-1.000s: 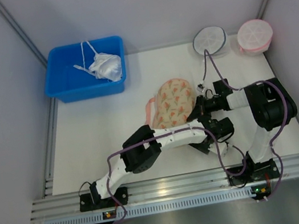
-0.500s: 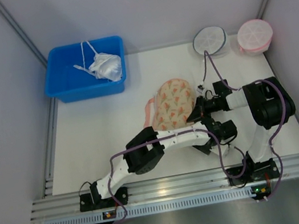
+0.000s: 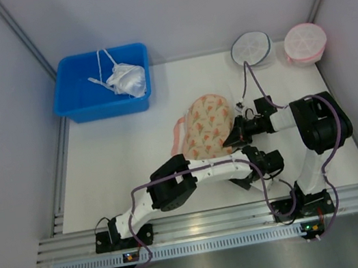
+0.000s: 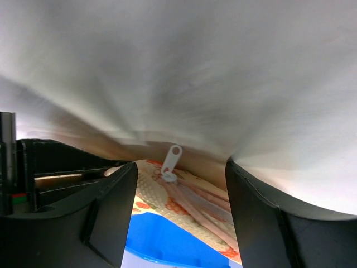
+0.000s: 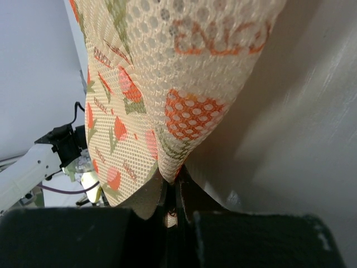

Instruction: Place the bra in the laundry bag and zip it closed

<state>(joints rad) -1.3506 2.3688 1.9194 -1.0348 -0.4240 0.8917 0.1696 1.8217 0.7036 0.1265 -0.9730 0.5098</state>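
The laundry bag [image 3: 206, 123], peach with orange flower print, lies mid-table with one domed half facing up. My right gripper [image 3: 238, 134] is shut on its right edge; the wrist view shows the printed mesh fabric [image 5: 167, 111] pinched between the jaws of the right gripper [image 5: 170, 181]. My left gripper [image 3: 247, 155] is just near of the bag and open. In its wrist view the white zipper pull [image 4: 170, 162] stands up on the pink zipper rim [image 4: 195, 201], between the spread jaws of the left gripper [image 4: 181, 167], untouched. The bra is in the blue bin.
A blue bin [image 3: 83, 102] at the back left holds a white bra with string straps [image 3: 126, 79]. A round white mesh pouch [image 3: 250, 47] and a round pink pouch [image 3: 305, 42] sit at the back right. Grey walls close in the sides.
My left arm has drawn back slightly toward the near edge, its jaws a touch wider. The right gripper keeps its hold on the bag's edge.
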